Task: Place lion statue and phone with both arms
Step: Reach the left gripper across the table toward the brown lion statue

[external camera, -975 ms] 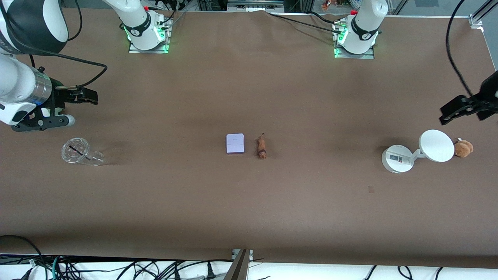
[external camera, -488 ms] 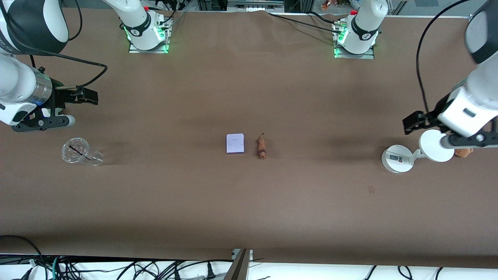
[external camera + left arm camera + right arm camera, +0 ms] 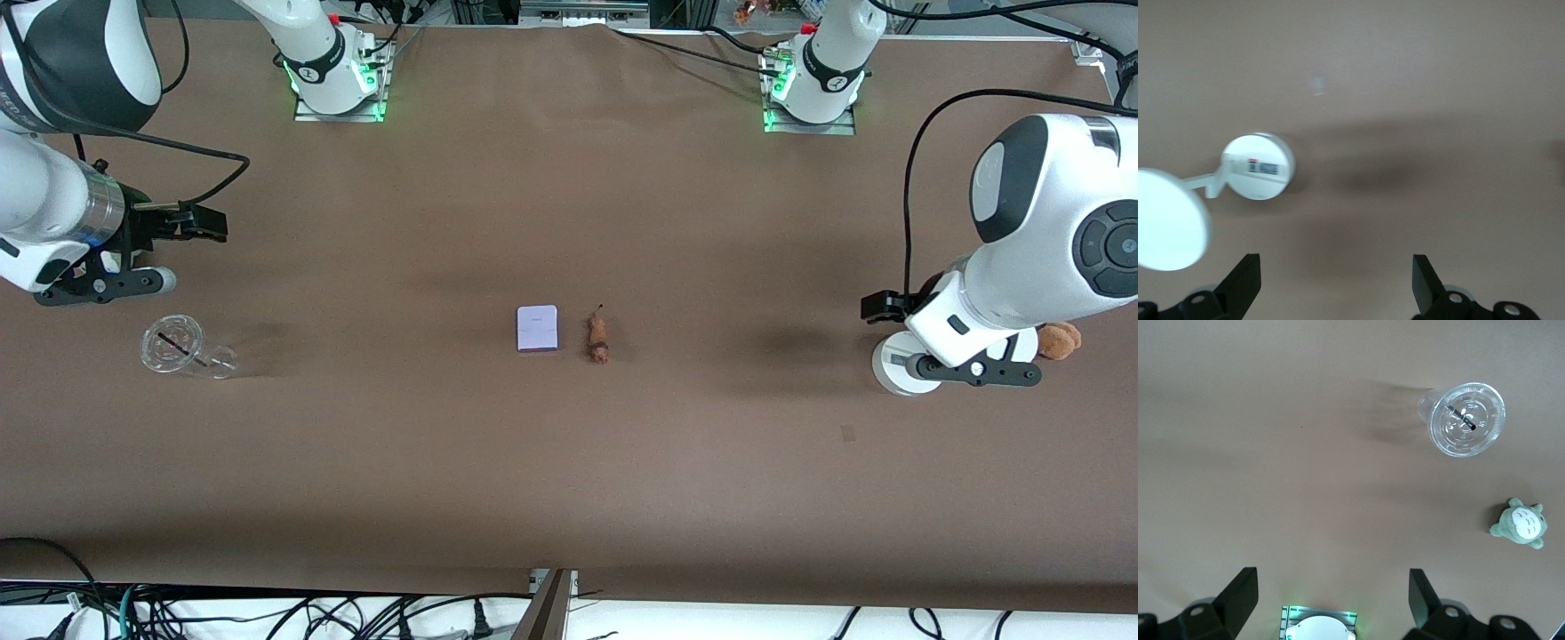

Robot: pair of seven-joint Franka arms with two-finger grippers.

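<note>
Orange-brown lion statue (image 3: pixel 598 337) lies tail toward the bases; both end effectors spread.

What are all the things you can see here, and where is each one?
Flat pale lavender phone: one, mid-table, beside the lion.
Tiny orange-brown lion statue: one, mid-table, on the phone's side toward the left arm's end.
Clear plastic cup with lid: one, lying at the right arm's end.
White round-based device with a disc: one, at the left arm's end.
Fluffy tan-brown plush toy: one, beside the white device.
Small green plush toy: one, seen only in the right wrist view, near the cup.
Brown table: one.
Left gripper: open, over the white device.
Right gripper: open, waiting above the table near the cup.
</note>
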